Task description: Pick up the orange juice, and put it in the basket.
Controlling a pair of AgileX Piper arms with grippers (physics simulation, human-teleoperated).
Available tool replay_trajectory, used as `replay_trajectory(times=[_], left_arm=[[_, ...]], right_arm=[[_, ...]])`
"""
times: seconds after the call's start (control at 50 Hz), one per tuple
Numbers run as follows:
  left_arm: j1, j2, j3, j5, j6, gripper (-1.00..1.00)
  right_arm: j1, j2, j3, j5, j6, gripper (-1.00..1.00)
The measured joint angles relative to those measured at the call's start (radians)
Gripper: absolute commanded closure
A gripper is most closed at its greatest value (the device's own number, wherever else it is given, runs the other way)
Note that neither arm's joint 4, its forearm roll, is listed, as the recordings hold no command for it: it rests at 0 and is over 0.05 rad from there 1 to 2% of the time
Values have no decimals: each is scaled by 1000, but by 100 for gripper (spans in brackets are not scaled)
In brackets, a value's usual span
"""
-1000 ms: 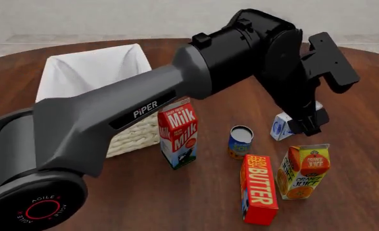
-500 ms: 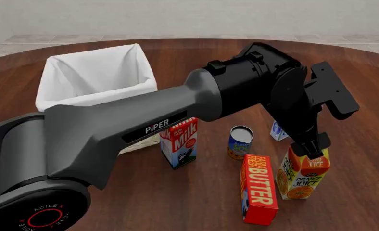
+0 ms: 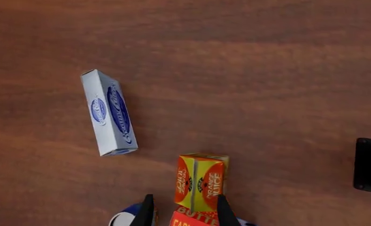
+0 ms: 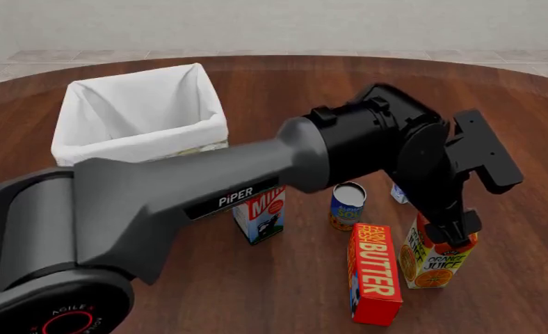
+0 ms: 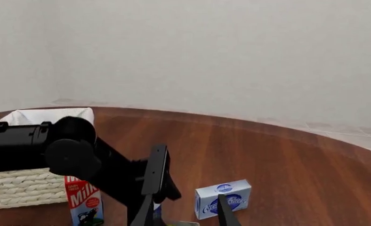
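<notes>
Over gable-top orange juice [image 4: 438, 255]: left gripper [image 3: 182, 212] open, apparently straddling carton, nothing gripped.

Left arm [image 4: 209, 188]: matte dark-grey tapering link, white "PiPER" lettering on a black strip; glossy black rounded wrist housing behind the fingers [image 3: 146, 214], which are slim, black, pointed. Base joint cap: black disc, red ring, "AGILE" text. Black flat bracket beside the wrist.

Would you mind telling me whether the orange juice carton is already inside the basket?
No. In the front view the orange juice stands upright on the table beside the butter box, far from the basket.
</notes>
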Motion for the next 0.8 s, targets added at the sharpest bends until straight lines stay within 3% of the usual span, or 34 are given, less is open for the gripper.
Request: replay_trajectory(times=[0.34, 0.8], left_arm=[[-25, -1, 51, -30, -15, -100], [8, 11, 68, -42, -17, -100]], right_arm=[[6, 0, 19, -13, 3, -100], [19, 0, 45, -28, 5, -100]])
